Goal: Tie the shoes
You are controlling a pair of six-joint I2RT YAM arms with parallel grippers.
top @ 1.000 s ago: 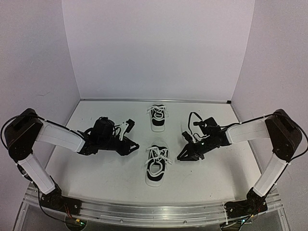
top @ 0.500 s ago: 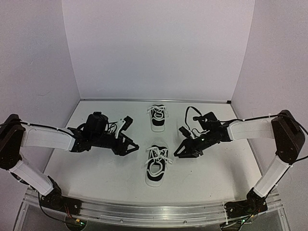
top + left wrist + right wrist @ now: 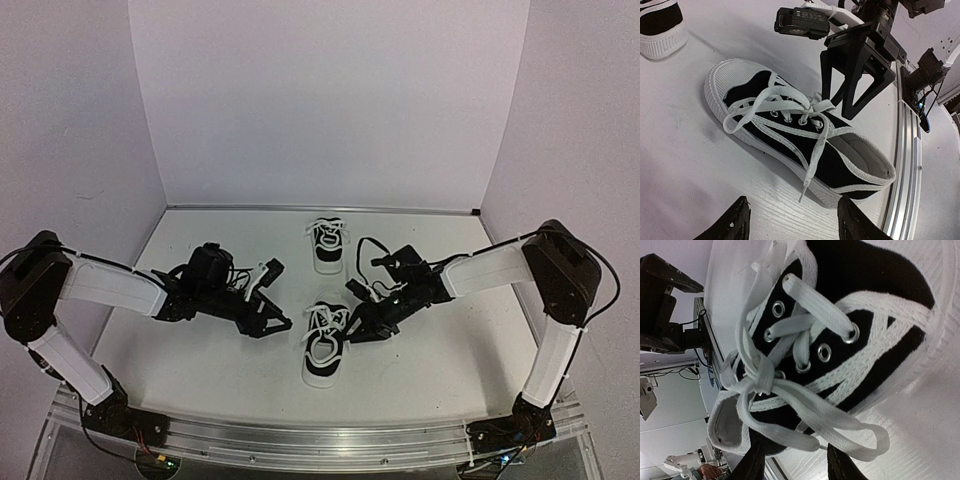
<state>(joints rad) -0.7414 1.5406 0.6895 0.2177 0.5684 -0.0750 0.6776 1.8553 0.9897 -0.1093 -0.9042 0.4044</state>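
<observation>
Two black shoes with white soles lie on the white table. The near shoe [image 3: 322, 347] sits between my grippers, and the far shoe [image 3: 327, 243] lies behind it. The near shoe [image 3: 800, 135] has its white laces drawn into a bow knot [image 3: 760, 375], with loops trailing onto the table. My left gripper [image 3: 280, 321] [image 3: 795, 222] is open just left of this shoe, and a lace tip lies ahead of its fingers. My right gripper [image 3: 357, 331] [image 3: 796, 467] is open at the shoe's right side. A lace loop [image 3: 840, 437] lies just before its fingertips.
An aluminium rail [image 3: 320, 440] runs along the near table edge, close behind the near shoe's heel [image 3: 905, 150]. White walls close the back and both sides. The far shoe's heel [image 3: 660, 27] shows at the top left of the left wrist view.
</observation>
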